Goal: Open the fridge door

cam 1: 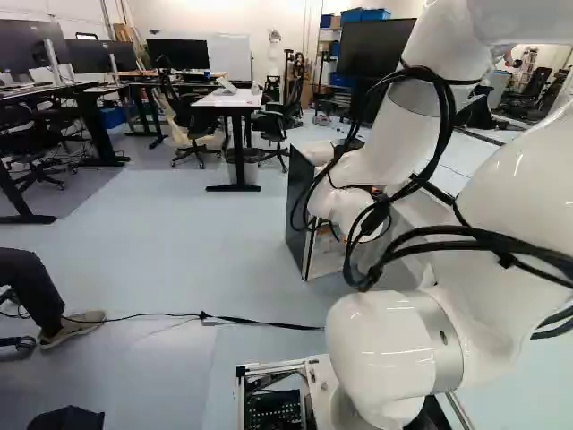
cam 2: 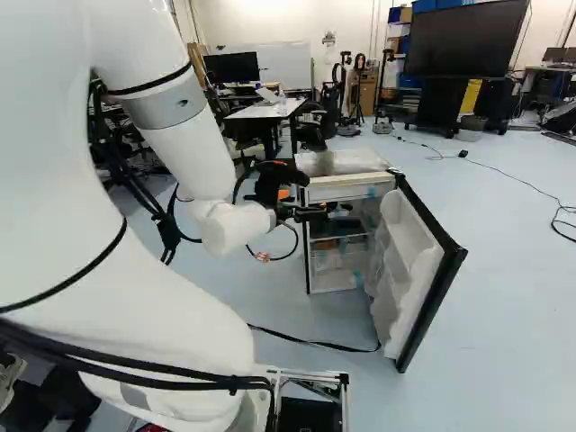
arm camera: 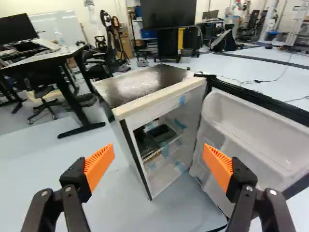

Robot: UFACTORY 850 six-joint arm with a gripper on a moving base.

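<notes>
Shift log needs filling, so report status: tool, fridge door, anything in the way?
Tool open, holding nothing. Fridge door wide open. Possible snag: black cable on floor near door's foot.

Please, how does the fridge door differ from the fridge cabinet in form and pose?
The fridge door is a thin panel, swung wide open; the fridge cabinet is a deep box standing upright. The door has moulded bins on its inner side, while the cabinet has shelves, with a dark item inside. Both are whitish inside, with dark outer parts.
</notes>
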